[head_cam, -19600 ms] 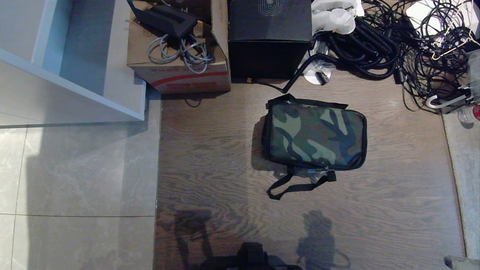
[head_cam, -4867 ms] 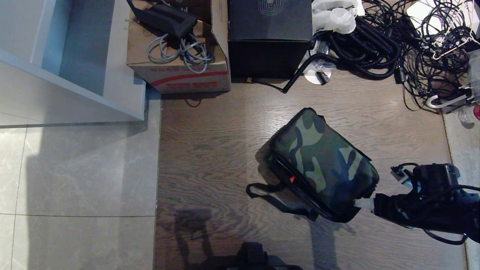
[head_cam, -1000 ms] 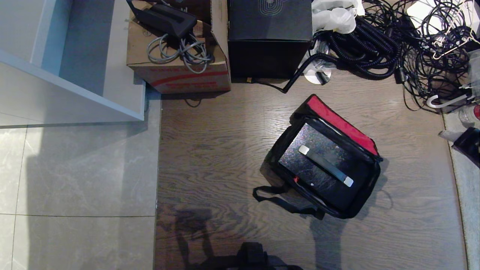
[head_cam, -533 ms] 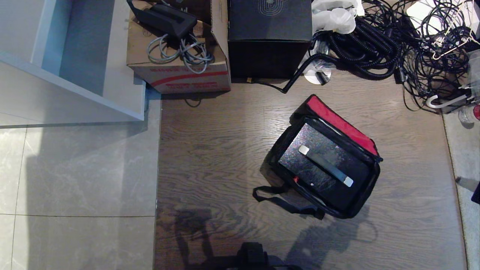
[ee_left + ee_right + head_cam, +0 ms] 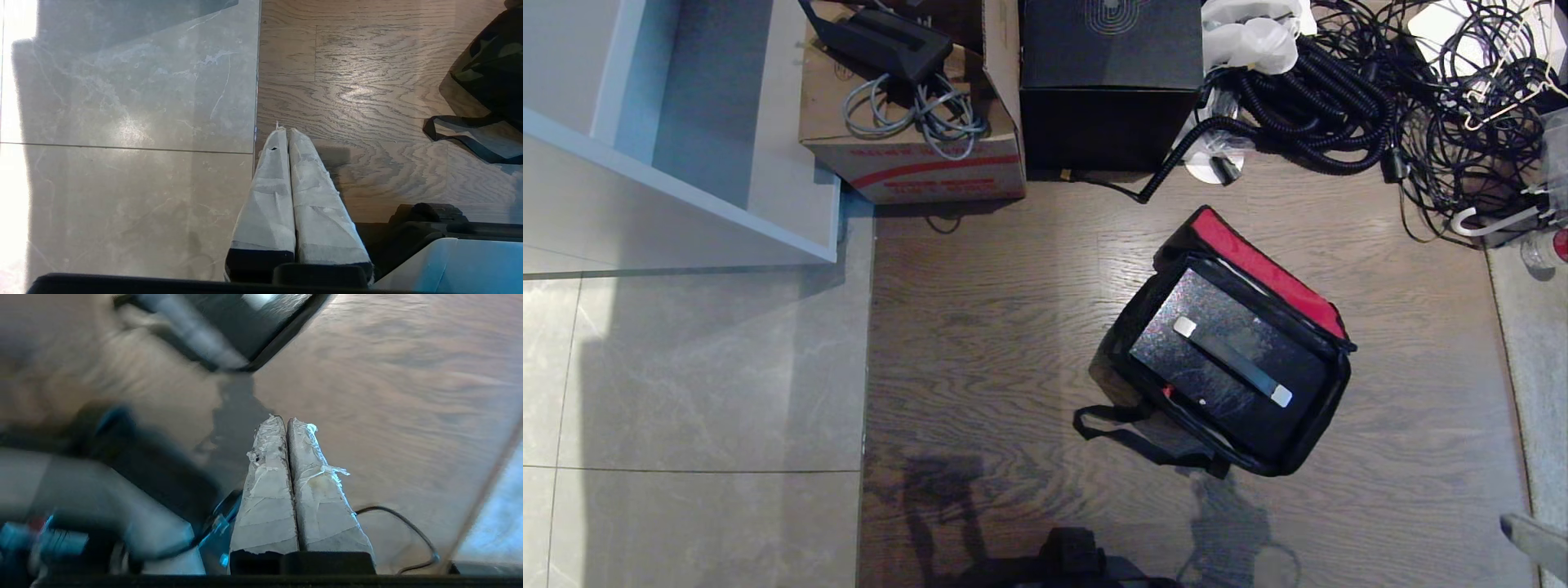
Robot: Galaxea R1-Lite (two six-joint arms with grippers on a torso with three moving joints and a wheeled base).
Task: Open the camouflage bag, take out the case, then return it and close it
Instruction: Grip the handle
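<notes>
The wooden floor [image 5: 980, 327] carries everything here, with grey tiles [image 5: 686, 384] to its left. At the far edge stand a cardboard box [image 5: 915, 155], a black box [image 5: 1111, 82] and a heap of black cables [image 5: 1380, 106]. The camouflage bag [image 5: 1229, 343] lies right of centre on the wood, lid thrown back, red inner rim [image 5: 1266, 269] showing. Inside it rests the case [image 5: 1229, 359], dark and flat. The bag's strap [image 5: 1131, 433] trails toward the robot. The left pincer [image 5: 286, 132] hangs over the tile seam, fingers pressed together, empty. The right pincer [image 5: 284, 420] hovers above bare wood near the bag's corner, likewise pressed together and empty.
</notes>
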